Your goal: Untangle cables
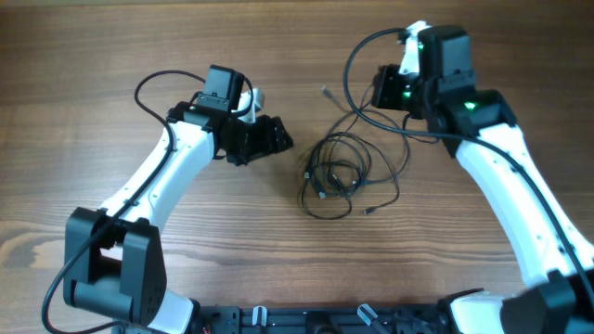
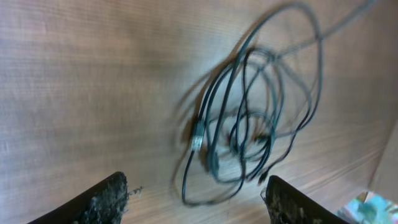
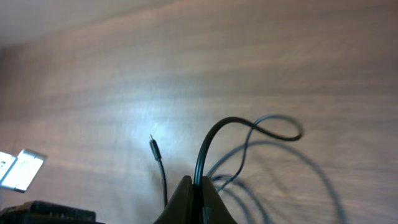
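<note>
The cables (image 1: 336,172) lie as a loose black tangle of loops on the wooden table, between the two arms. One strand runs up to my right gripper (image 1: 382,88), which is shut on it. In the right wrist view the pinched cable (image 3: 208,143) arches up out of the shut gripper (image 3: 199,186), and a loose plug end (image 3: 153,144) lies just to its left. My left gripper (image 1: 274,137) hovers left of the tangle. In its wrist view the jaws (image 2: 196,199) stand wide apart and hold nothing, with the cables (image 2: 214,93) and a silvery plug (image 2: 198,135) ahead of them.
A free cable end with a silvery plug (image 1: 327,92) points toward the table's far side, and another end (image 1: 368,211) trails toward the near side. Black fixtures (image 1: 306,320) line the near edge. The arms' own thick black leads (image 1: 153,82) loop above them.
</note>
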Motion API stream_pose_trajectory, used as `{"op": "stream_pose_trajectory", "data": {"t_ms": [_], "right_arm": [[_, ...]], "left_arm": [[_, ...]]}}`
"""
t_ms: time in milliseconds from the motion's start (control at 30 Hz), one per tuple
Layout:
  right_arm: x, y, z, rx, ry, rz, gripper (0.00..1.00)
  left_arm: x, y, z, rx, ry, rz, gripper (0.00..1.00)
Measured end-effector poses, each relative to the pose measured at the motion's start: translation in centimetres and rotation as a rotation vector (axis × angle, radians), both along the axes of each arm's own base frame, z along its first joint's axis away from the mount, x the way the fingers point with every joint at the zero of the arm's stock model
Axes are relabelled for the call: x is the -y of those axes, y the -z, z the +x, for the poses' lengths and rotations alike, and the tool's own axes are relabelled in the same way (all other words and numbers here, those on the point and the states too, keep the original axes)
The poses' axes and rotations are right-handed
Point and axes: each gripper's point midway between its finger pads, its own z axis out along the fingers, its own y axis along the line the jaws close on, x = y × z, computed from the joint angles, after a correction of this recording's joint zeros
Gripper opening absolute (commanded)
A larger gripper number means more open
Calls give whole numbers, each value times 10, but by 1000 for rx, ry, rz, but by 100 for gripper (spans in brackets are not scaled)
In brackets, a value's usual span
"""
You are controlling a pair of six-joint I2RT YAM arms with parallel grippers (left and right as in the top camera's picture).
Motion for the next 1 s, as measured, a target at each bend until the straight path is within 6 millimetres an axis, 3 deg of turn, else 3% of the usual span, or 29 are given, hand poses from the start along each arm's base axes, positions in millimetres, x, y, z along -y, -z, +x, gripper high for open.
{"op": "stream_pose_trajectory", "data": {"t_ms": [100,133,167,300,567,600,633,700,767,833,900,933,1000], "right_arm": [[-9,20,2,-56,-32,24,45],[-11,25,4,-70,-38,41,63],[-12,27,5,-76,-45,55,74],[-3,25,11,-90,-50,133,96],[68,41,4,-219,110,179,98],[73,42,3,-228,122,180,95],[77,44,1,-241,136,181,86],[81,45,-1,-257,150,184,75],[80,47,-4,-271,147,184,74],[80,47,-4,-271,145,183,74],[80,47,-4,-272,145,183,74],[80,47,-5,-273,146,183,74],[80,49,-7,-290,152,186,74]], "left_arm": [[9,4,-19,-43,60,23,80],[13,5,-26,-55,79,31,80],[18,6,-30,-59,99,35,79],[51,6,-50,-33,211,53,80],[85,16,-80,-33,163,192,61],[89,16,-81,-27,151,191,59],[97,14,-81,-8,148,184,54],[116,10,-81,40,156,156,53],[139,5,-89,85,190,118,39],[158,0,-96,114,187,90,36],[156,5,-100,64,79,112,27],[149,16,-107,19,47,160,29],[137,32,-102,-40,-116,214,33]]}}
